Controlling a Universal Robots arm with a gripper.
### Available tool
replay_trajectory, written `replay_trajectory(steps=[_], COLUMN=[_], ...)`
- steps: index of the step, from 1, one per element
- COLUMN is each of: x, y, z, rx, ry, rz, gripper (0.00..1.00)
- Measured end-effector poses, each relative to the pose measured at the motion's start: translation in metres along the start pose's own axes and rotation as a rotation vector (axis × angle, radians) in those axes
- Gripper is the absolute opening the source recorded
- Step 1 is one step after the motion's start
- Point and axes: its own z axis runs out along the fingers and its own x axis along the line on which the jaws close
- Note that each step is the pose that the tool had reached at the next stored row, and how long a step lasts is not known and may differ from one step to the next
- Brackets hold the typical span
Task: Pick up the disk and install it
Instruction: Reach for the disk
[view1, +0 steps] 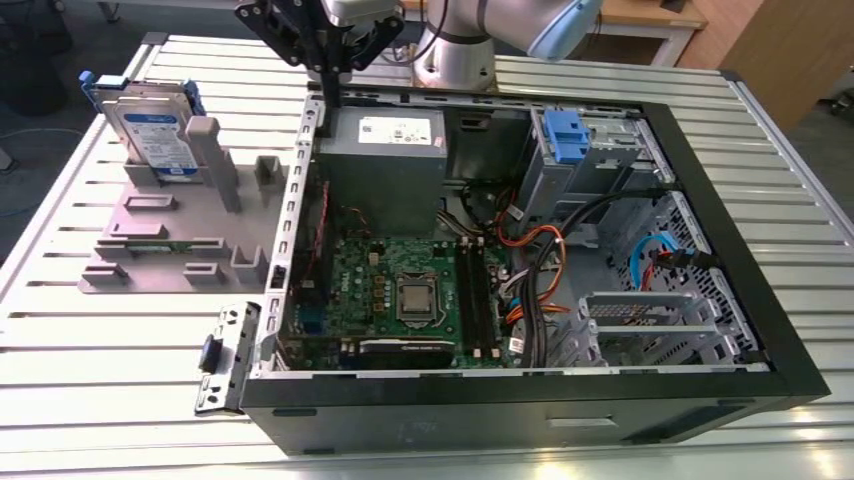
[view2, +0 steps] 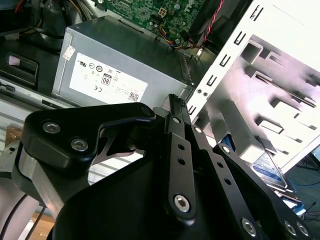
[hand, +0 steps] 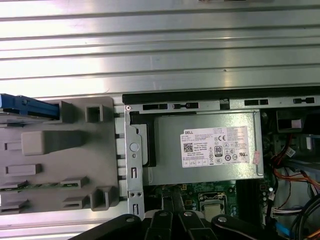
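The exterior view takes in the whole open black computer case (view1: 467, 410) on the slatted metal table (view1: 80, 350); the disk (view1: 154, 135), a silver-grey hard drive framed by a blue plastic caddy, stands upright in a grey plastic fixture (view1: 147, 215) at that frame's upper left; the black gripper (view1: 324, 68) hangs at top centre over the case's rear edge, fingers pressed together on nothing, with the disk apart toward the exterior view's left; the first wrist view looks straight down on the grey power supply box (hand: 210, 145).

On slatted metal table (view1: 80, 400): black open-sided computer case (view1: 534, 410). Beside it, exterior view's left: grey plastic fixture rack (view1: 160, 235). Upright in rack's far end: silver hard disk in blue caddy (view1: 150, 135).
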Motion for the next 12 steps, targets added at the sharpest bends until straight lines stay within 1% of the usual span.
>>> replay_trajectory(steps=[12], x=[0.0035], y=[-0.0003], z=[0.0000], rx=[-0.0001], ry=[0.0000], rz=[0.000], gripper=[0.10])
